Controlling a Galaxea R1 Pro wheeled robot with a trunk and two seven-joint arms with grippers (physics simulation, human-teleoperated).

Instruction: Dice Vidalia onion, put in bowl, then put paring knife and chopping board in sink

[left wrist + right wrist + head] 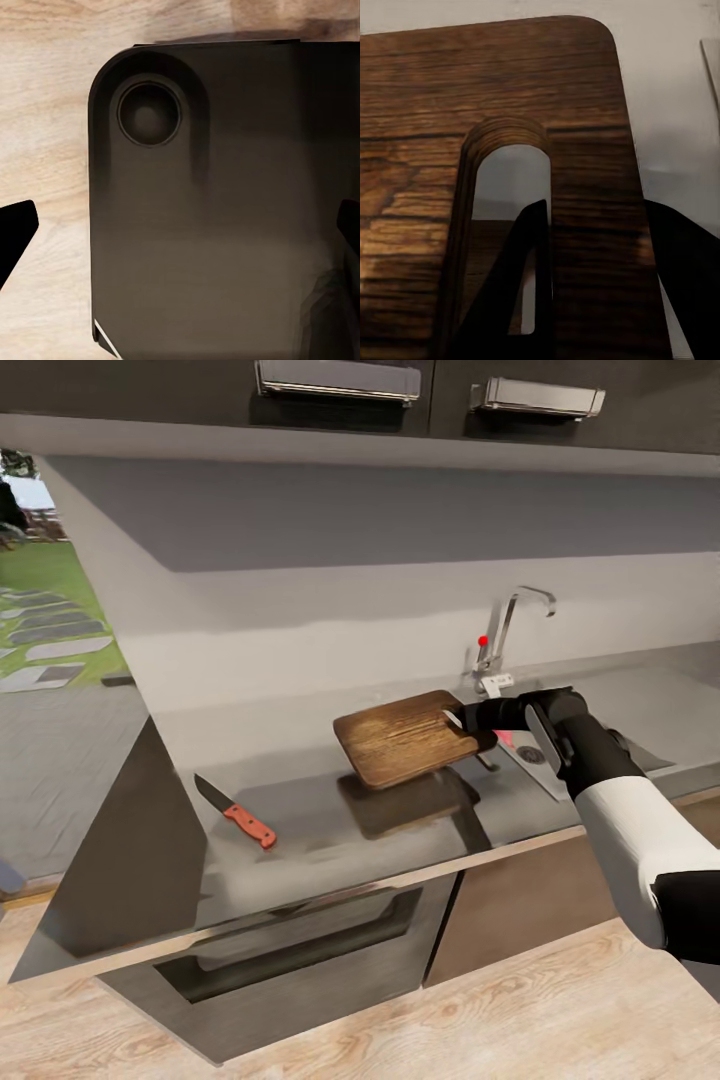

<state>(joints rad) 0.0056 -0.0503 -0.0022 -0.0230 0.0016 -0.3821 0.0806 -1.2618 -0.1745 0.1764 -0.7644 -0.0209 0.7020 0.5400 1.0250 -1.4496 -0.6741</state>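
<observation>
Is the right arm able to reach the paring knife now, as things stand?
Probably not at once: the right claw is shut on the chopping board, held above the countertop. The paring knife lies uncovered to the left of the board.

Open countertop (300,760) lies between paring knife (238,815) and lifted chopping board (405,737); faucet (505,630) stands behind.

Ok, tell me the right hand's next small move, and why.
Probably carry the brown wooden chopping board sideways over the stainless-steel sink and lower it in. The right hand grips the board's slotted end, holding it above the grey countertop; the red-handled paring knife lies there.
</observation>
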